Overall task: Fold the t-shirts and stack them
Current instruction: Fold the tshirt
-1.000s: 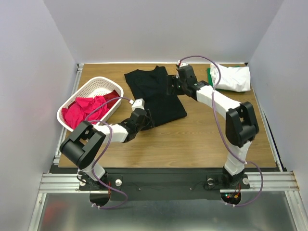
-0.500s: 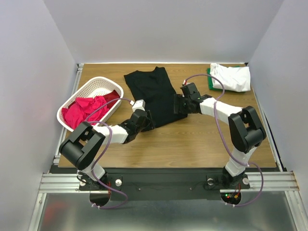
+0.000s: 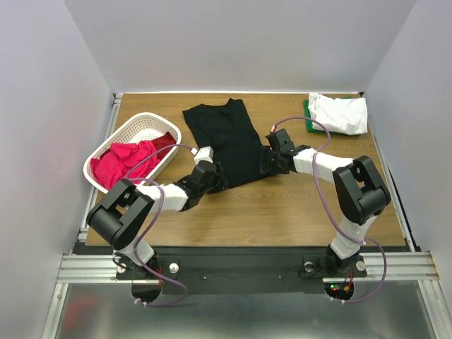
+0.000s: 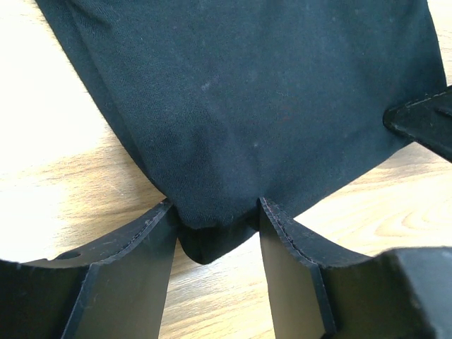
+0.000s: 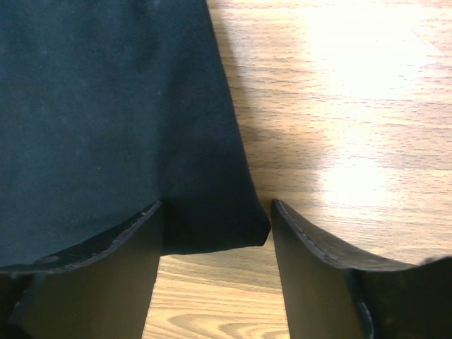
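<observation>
**Both grippers at the near hem of the black shirt**

Far left: white lattice basket on the tabletop, holding crumpled pink/red t-shirts.

Centre: black t-shirt lies flat on the wood, running from the back of the tabletop toward the arms, its near edge slanted.

Left gripper sits low at the shirt's near-left corner. In the wrist view its jaws stand partly apart, one finger on each side of that corner. The fabric tip pokes down between them and meets both inner faces. No firm pinch shows, so the gripper reads as open around the corner.

Right gripper sits at the near-right corner. Its wrist view shows the jaws apart. The shirt's corner lies in the gap against the left-hand finger, with bare wood next to the other finger. No clamp on the cloth is visible.

Far right, back corner: a bunched white t-shirt lies on top of a green t-shirt, well apart from the black one.
</observation>
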`<state>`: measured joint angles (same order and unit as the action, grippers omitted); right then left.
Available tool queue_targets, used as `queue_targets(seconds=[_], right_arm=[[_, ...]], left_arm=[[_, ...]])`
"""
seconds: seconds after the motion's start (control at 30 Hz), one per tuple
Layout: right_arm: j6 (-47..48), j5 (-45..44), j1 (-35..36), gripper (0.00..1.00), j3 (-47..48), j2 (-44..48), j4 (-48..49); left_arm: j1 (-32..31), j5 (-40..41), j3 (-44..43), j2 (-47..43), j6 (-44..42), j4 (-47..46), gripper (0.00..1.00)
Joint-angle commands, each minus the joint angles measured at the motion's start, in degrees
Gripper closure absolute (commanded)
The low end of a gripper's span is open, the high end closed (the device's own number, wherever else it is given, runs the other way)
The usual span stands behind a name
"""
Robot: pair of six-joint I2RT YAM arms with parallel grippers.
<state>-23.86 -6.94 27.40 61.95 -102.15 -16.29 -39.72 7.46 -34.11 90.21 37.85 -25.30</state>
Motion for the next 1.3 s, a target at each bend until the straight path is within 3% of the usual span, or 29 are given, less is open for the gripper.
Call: queue_targets(seconds=[0.0,0.13,0.17,0.27,0.43,0.7,1.27], right_arm=[[-1.37,-0.53,0.11,0.37,-1.31,0.28,0.83],[-1.19,-0.18,0.11,0.48,-1.75,-0.85,0.83],[-1.28,0.08,0.11,0.59,-1.75,-1.12,0.83],[-1.72,0.96,0.11,0.82,-1.84,-1.56,0.91],[-2.24,1.92,0.11,0.98,-2.89,-0.16,0.83],[-3.74,4.57,0.11,1.00,-6.40,2.56,1.00],[-3.92,6.50,0.20,1.00,-12.20,4.94,2.93]], left_arm=[[-1.23,-3.77,3.79,2.86,0.12,17.12,0.40],[-1.23,-3.42,3.87,2.42,0.21,17.21,0.40],[-1.23,-3.33,3.79,2.34,0.30,17.30,0.40],[-1.23,-2.81,3.96,1.03,0.30,17.56,0.29],[-1.23,-1.84,4.31,-5.65,0.91,19.14,0.18],[-0.79,-0.18,7.12,-16.37,8.12,20.38,0.18],[2.28,0.01,4.49,-16.56,11.37,12.82,0.19]])
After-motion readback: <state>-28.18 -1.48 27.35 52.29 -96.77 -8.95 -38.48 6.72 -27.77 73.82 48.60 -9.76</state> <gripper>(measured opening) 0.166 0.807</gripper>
